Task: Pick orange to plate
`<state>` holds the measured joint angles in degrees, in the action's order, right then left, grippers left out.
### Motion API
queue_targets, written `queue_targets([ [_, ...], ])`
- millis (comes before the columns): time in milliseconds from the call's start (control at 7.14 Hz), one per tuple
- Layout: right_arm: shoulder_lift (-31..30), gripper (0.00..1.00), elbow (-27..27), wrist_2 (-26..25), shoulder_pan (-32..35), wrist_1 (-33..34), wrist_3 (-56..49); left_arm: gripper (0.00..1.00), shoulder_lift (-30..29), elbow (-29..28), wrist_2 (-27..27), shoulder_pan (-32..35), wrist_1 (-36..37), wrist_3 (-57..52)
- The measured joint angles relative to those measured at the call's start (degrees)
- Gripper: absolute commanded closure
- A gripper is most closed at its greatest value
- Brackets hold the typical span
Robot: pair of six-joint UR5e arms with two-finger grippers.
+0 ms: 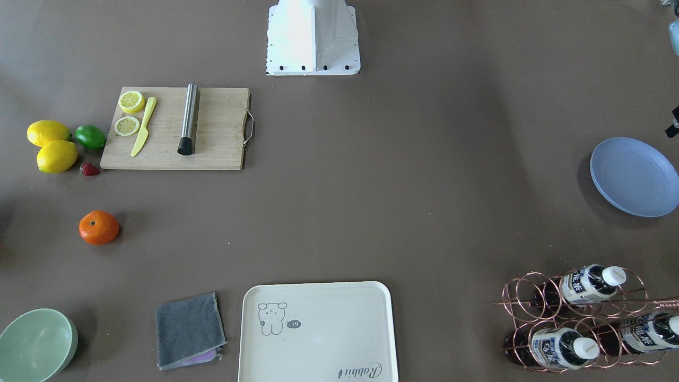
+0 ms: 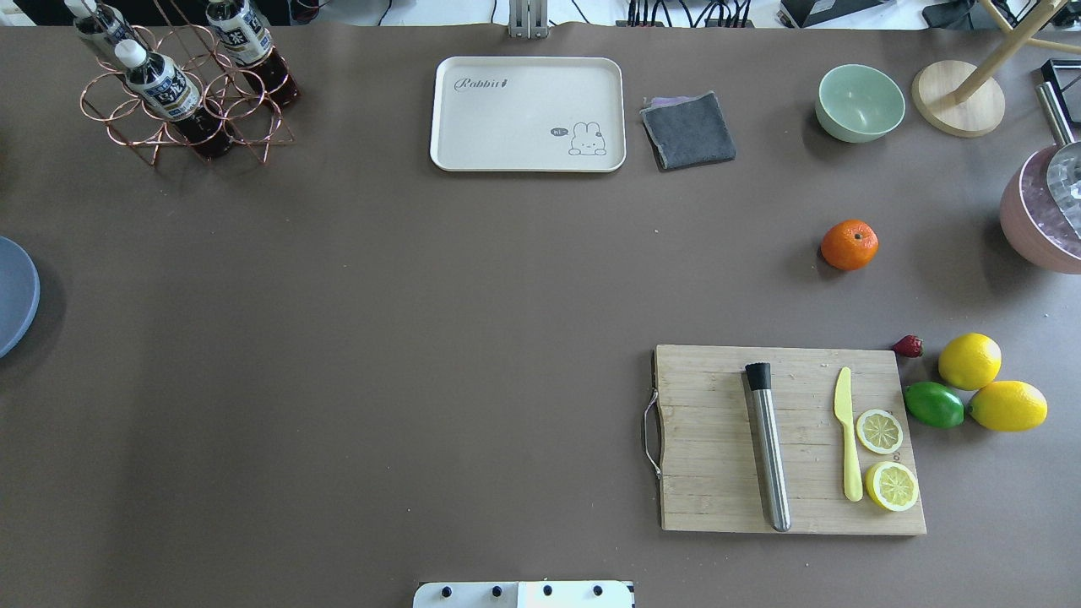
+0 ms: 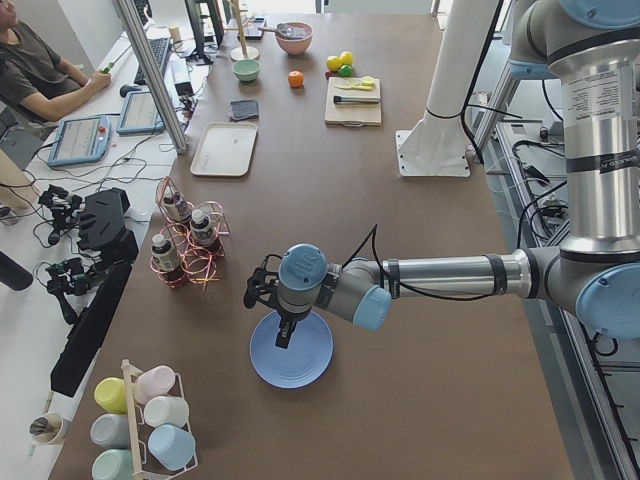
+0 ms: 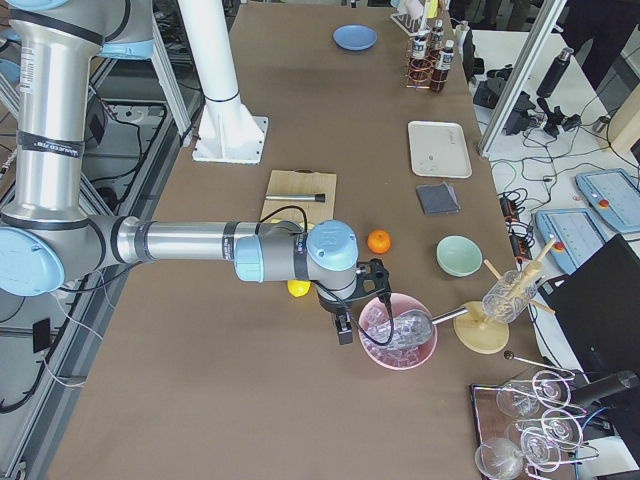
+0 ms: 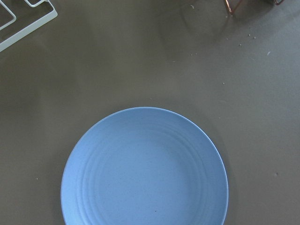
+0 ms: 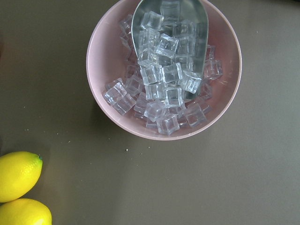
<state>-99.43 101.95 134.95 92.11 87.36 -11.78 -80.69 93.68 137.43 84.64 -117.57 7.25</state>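
Silver arm tubes point(image 3: 440, 275), pale-blue joint caps point(image 3: 302, 268), black cables point(image 3: 374, 231) — white base point(image 1: 313, 40).

Standing by the table, I count one orange point(image 1: 98, 227) and one blue plate point(image 1: 634, 176). There are two whole lemons point(image 1: 48, 132) point(image 1: 57, 156), two cut lemon slices point(image 1: 131, 102) point(image 1: 127, 126), one lime point(image 1: 90, 136) and one strawberry point(image 1: 89, 169). I see one wooden cutting board point(image 1: 217, 132), one yellow knife point(image 1: 143, 127), one steel muddler point(image 1: 189, 119), one cream tray point(image 1: 318, 339), one grey cloth point(image 1: 188, 329) and one green bowl point(image 1: 34, 345). There is also one pink bowl point(image 6: 98, 51) of ice cubes too many to count, one metal scoop point(image 6: 197, 23), and one copper wire rack point(image 1: 530, 305) with three bottles point(image 1: 586, 285) point(image 1: 559, 347) point(image 1: 650, 330).
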Motion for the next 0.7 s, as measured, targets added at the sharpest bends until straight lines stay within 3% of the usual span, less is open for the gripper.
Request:
queue_targets([
  [700,-0.2,0.0,0.0,0.1,0.0,0.0,0.0,0.02,0.6,-0.1,0.1,-0.5,-3.4,0.0],
])
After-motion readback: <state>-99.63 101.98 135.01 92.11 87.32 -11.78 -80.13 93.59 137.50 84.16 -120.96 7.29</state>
